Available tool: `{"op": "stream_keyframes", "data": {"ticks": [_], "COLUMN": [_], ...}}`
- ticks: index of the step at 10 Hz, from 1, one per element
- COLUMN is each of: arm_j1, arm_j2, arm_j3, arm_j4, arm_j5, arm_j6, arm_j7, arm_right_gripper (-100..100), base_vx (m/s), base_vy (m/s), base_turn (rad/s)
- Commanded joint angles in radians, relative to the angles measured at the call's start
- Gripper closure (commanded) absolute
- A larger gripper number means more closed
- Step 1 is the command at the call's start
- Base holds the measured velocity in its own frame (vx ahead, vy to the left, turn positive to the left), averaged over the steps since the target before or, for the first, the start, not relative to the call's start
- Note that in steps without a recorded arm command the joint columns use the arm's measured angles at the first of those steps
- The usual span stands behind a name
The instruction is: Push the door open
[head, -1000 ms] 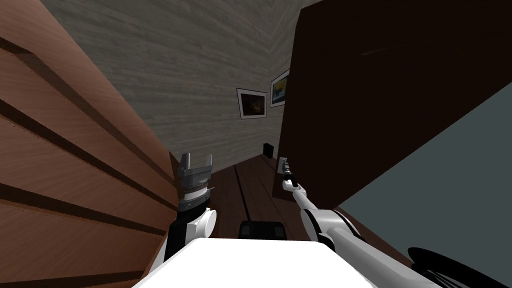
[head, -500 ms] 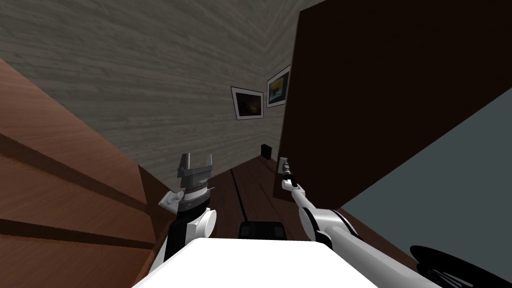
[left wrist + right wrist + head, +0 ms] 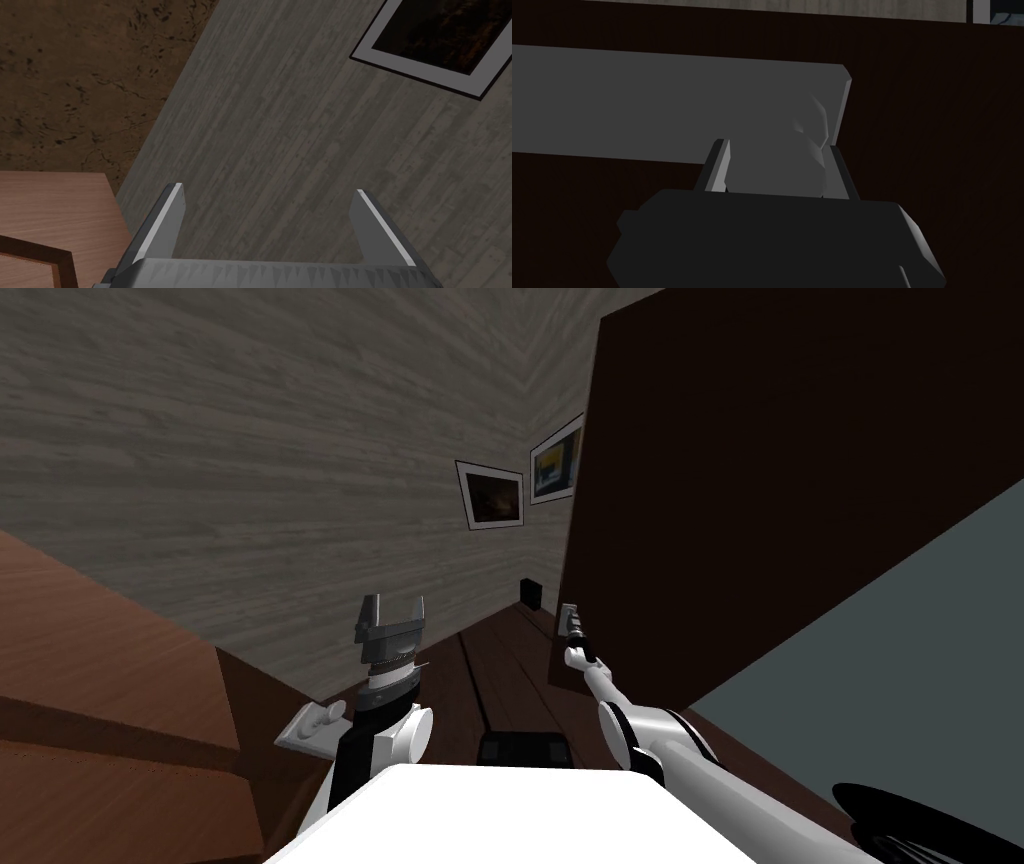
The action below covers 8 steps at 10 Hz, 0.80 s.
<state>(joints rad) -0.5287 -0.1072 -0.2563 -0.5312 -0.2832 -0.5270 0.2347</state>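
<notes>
Ahead to the right, the right gripper (image 3: pixel 776 147) is clamped on the grey handle (image 3: pixel 662 100) beside the edge of the dark door (image 3: pixel 760 488). Near the grey wall (image 3: pixel 300 438) the left gripper (image 3: pixel 394 606) has its fingers spread; bare floor (image 3: pixel 500 668) lies between both arms.

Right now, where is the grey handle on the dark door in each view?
Head view: grey handle on the dark door's edge, at the right gripper.
Right wrist view: clamped between its fingers.
Left wrist view: faces the grey wall instead.
Shared landmark: the dark door.
</notes>
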Motion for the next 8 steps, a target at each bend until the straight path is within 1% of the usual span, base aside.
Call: {"op": "stream_keyframes", "data": {"ticks": [1,5,7,8], "arm_j1": [-0.002,0.002,0.004,0.004], "arm_j2": [-0.011,-0.031,-0.041,-0.041], "arm_j3": [-0.015,-0.055,-0.075,-0.075], "arm_j4": [-0.004,0.000,0.002,0.002], "arm_j5": [-0.008,-0.028,-0.038,-0.038], "arm_j6": [-0.003,-0.008,-0.010,-0.010], "arm_j7": [0.005,0.024,0.033,0.033], "arm_right_gripper": [100,100,100,100], "base_vx": [0.189,0.206,0.207,0.112], "base_vy": [0.078,0.060,0.080,0.046], "base_turn": [-0.054,-0.049,-0.065,-0.025]}}
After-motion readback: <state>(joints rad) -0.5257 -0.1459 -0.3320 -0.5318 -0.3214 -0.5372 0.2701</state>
